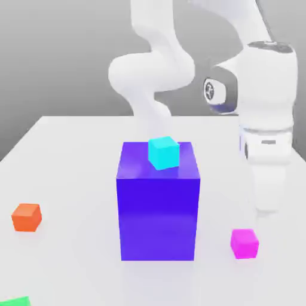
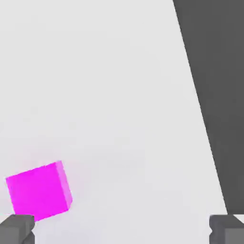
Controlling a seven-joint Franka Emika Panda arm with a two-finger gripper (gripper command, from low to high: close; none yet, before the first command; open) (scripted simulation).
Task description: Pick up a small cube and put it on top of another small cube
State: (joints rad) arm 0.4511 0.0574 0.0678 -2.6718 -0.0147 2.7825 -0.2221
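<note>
On the worktop (image 1: 72, 149), near the big blue block (image 1: 158, 209), we note the magenta cube (image 1: 245, 244) lying free; our hand (image 2: 122, 231) hovers above, fingers spread wide, empty.

A plain white desk (image 1: 77, 155) is seen under even, soft light, and a flat grey backdrop (image 1: 60, 54) is set behind it.

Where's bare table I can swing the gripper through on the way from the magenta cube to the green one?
Bare table runs between the orange cube and the big blue block, and on to the green cube. It is tightest between the block and the magenta cube, where the gripper hangs open.
</note>
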